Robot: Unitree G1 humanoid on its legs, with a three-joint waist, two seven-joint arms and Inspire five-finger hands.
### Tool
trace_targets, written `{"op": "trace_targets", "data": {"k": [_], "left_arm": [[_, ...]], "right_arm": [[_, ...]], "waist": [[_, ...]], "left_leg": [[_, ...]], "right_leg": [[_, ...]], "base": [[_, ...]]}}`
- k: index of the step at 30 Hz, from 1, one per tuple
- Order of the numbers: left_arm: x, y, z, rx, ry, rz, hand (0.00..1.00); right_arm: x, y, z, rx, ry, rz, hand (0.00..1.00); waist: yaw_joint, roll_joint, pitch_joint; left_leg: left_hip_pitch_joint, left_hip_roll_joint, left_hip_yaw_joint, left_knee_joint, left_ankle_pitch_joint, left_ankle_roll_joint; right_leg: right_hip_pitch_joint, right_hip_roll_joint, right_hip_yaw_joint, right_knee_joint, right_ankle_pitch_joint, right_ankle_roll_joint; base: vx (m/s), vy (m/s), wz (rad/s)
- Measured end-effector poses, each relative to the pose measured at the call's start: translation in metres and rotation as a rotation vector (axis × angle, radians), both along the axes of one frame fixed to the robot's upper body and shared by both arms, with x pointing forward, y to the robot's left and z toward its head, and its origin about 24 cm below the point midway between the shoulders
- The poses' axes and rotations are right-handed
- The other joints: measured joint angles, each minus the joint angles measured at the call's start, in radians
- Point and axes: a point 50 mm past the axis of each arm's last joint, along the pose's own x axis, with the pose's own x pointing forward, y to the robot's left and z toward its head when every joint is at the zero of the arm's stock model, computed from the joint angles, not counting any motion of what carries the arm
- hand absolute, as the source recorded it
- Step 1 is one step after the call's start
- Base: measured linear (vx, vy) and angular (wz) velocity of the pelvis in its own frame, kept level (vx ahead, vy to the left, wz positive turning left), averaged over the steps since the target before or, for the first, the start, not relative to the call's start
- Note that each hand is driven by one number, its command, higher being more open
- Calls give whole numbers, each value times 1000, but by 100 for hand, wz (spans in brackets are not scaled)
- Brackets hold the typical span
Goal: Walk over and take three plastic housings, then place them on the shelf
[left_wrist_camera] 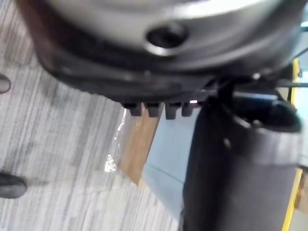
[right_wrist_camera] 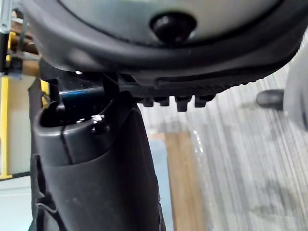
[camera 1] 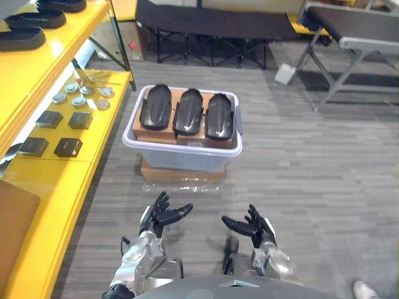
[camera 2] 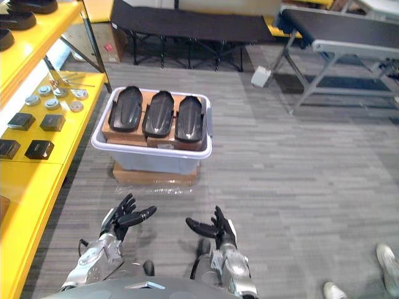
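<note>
Grey carpeted floor (camera 1: 312, 162) w/ a yellow shelf (camera 1: 56, 180) at left carrying four small black boxes (camera 1: 67, 147). Three plastic housings (camera 1: 188, 111) lie side by side in a grey bin (camera 1: 181, 156) straight ahead, well apart from both hands. Left hand (camera 1: 159, 217) & right hand (camera 1: 259, 227) hang low, fingers spread, holding nothing.

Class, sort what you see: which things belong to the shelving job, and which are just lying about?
Job: three black housings, grey bin, yellow shelf, left hand, right hand.
Lying about: small black boxes, metal discs, folding cot, white block.
</note>
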Motion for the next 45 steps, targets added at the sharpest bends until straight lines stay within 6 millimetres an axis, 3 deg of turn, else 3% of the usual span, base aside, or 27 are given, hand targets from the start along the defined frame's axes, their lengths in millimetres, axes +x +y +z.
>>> {"op": "trace_targets", "data": {"k": [2,4,6,8,9,11,12,14,16,20,23,28,30,32,34,35,40,45], "left_arm": [[-12,-9,-6,-41,40,57,100],[-16,-14,-10,-67,64,69,100],[-16,-14,-11,-67,67,67,100],[-11,-16,-8,-76,43,56,100],[-10,-18,-7,-80,40,47,100],[-13,-24,-8,-85,48,16,100],[-14,-25,-9,-83,52,9,100],[-9,-19,-5,-38,29,-35,100],[-3,-18,0,-29,12,-76,100],[-6,-12,2,-17,15,-101,100],[-9,-3,1,11,28,-104,100],[-19,0,-3,11,56,-96,100],[-12,2,0,9,28,-87,100],[-1,5,5,15,-3,-78,100],[3,7,7,17,-20,-70,100],[9,9,10,19,-45,-57,100],[16,7,15,11,-92,-43,100],[19,9,18,9,-119,-31,100]], "right_arm": [[2,-14,2,-47,-4,-21,100],[5,-21,4,-59,-13,-47,100],[3,-25,5,-58,-15,-84,100],[4,-37,10,-71,-47,-139,100],[4,-40,12,-78,-60,-150,100],[2,-50,19,-114,-100,-159,100],[3,-51,20,-119,-107,-158,100],[10,-41,25,-89,-152,-166,100],[15,-40,30,-83,-184,-169,100],[29,-39,44,-67,-265,-153,100],[50,-49,66,-47,-389,-193,100],[80,-92,104,-87,-551,-356,100],[90,-110,122,-131,-600,-382,100],[112,-130,153,-178,-676,-427,100],[124,-135,166,-196,-696,-441,100],[138,-144,182,-222,-720,-457,100],[167,-168,223,-261,-747,-470,100],[185,-179,249,-317,-728,-427,100]], "waist": [[2,65,-16],[-7,88,-12],[-15,70,0],[-19,57,9],[-22,59,7],[-17,81,-6],[-18,84,-8],[-22,34,-22],[-18,14,-18],[-13,12,-18],[-10,12,-17],[-1,-13,10],[10,-19,33],[14,-23,90],[16,-23,107],[29,-16,142],[69,32,203],[70,48,247]], "left_leg": [[-60,93,-19,138,-72,-46],[-113,136,9,261,-56,-62],[-124,144,45,273,-68,-60],[-151,144,75,124,-37,-72],[-157,146,79,78,-6,-71],[-173,159,107,-10,151,-65],[-167,158,111,-21,188,-51],[-149,92,140,-88,216,-22],[-148,55,143,-111,229,-9],[-85,23,150,-166,230,-5],[-83,24,150,-189,230,-5],[-118,40,151,-195,231,-6],[-162,51,147,-178,231,-6],[-213,56,136,-141,230,-1],[-238,55,127,-120,227,3],[-262,55,118,-89,223,10],[-336,49,85,-40,223,24],[-382,31,57,-37,228,40]], "right_leg": [[-1,73,-32,23,-62,-25],[40,99,-54,-10,-74,-45],[112,93,-69,-60,-79,-50],[178,70,-98,-109,-85,-27],[186,67,-108,-117,-83,-17],[209,64,-113,-126,-99,12],[213,62,-110,-124,-105,21],[198,-3,-104,-114,-110,50],[199,-32,-121,-120,-98,69],[240,-58,-128,-125,-80,96],[234,-58,-128,-127,-79,97],[192,-43,-131,-121,-72,98],[155,-33,-136,-121,-52,94],[127,-32,-147,-120,-31,97],[112,-36,-161,-109,-31,98],[102,-40,-164,-97,-31,97],[69,-44,-188,-93,-32,97],[39,-50,-214,-82,-41,85]], "base": [[246,-257,19],[211,-175,24],[225,-155,35],[230,-74,26],[192,34,17],[261,156,-3],[363,249,-14],[322,192,3],[244,118,19],[210,96,8],[91,6,3],[15,-12,-1],[-26,1,-1],[-84,40,9],[-84,49,16],[-105,56,16],[-152,54,18],[-136,39,18]]}}
